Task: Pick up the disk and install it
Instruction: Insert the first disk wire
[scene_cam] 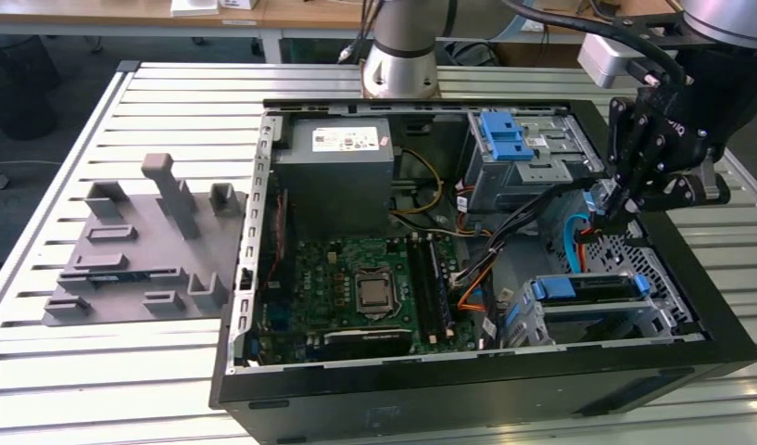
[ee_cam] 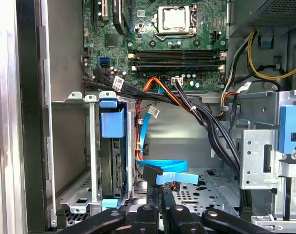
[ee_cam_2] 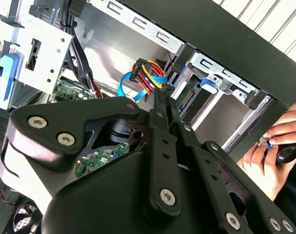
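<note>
Sitting edge-on in its bay, blue-railed disk [ee_cam: 112, 161].

- Your surface [scene_cam: 144, 102] is a slatted metal top.
- On it you have the open black case [scene_cam: 477, 394].
- Beside it, toward the exterior view's left, lies a grey fixture [scene_cam: 137, 250].

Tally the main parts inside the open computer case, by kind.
Grey power supply box: 1
Green motherboard: 1
Disk with blue rails, in the lower bay: 1
Blue ridged clip: 1
Total: 4
</note>
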